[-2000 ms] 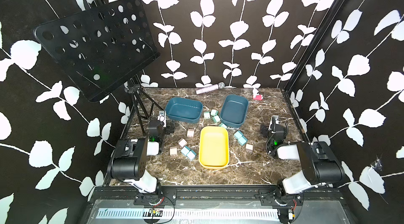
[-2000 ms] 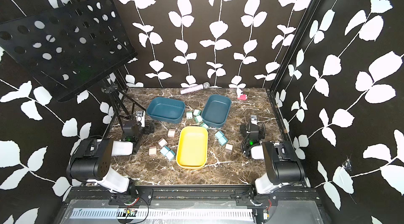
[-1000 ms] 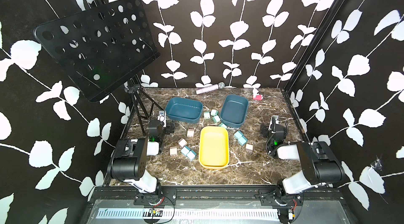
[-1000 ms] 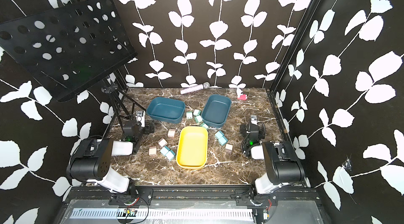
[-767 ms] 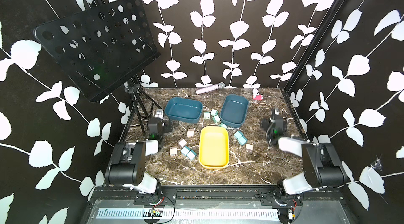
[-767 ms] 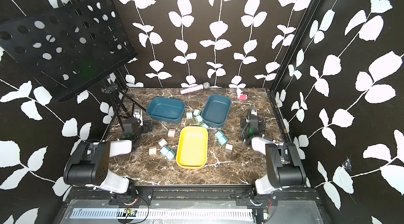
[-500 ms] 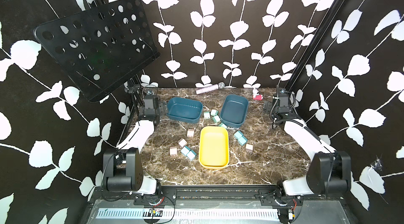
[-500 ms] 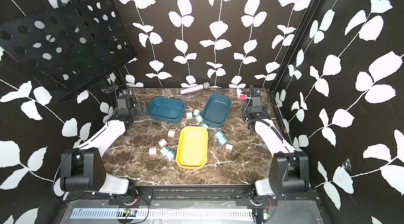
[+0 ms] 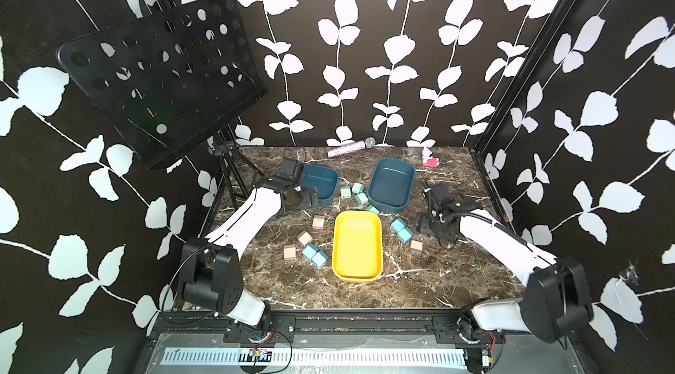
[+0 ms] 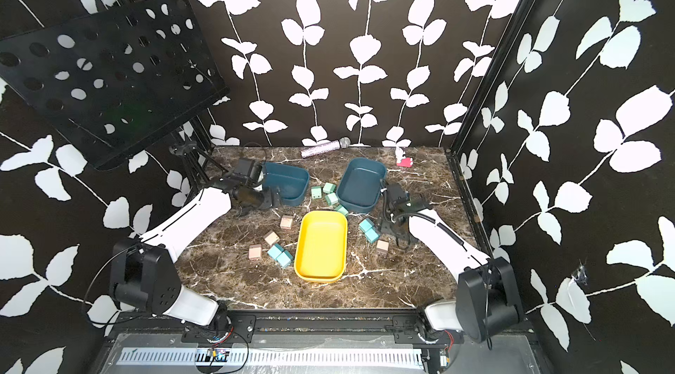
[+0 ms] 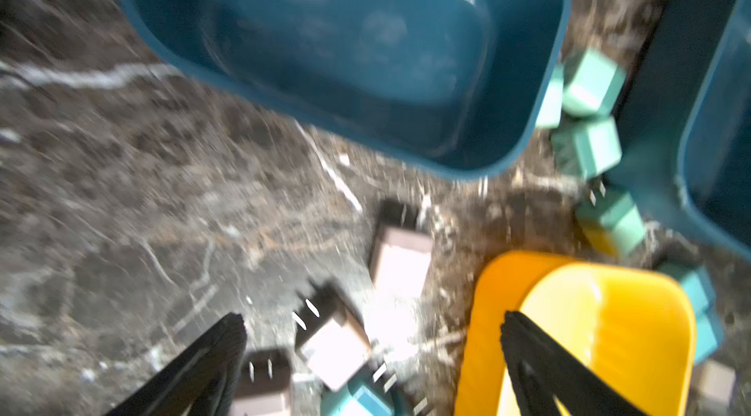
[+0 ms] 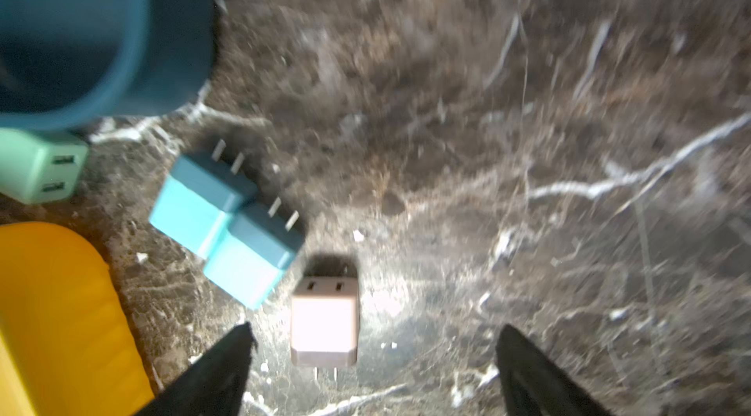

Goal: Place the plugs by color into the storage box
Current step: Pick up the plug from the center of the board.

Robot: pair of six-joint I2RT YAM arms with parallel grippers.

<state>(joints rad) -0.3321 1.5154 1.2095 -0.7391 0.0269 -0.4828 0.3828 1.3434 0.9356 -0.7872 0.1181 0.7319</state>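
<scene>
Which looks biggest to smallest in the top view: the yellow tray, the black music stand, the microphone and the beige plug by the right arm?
In a top view:
1. black music stand, though it is raised nearer the camera, which enlarges it
2. yellow tray
3. microphone
4. beige plug

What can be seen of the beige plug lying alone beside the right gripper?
The beige plug is a small cube of matte plastic, with two slots on one face and two short metal prongs on the opposite face. It lies on its side on the marble table, near two light blue plugs but seemingly apart from them.
</scene>
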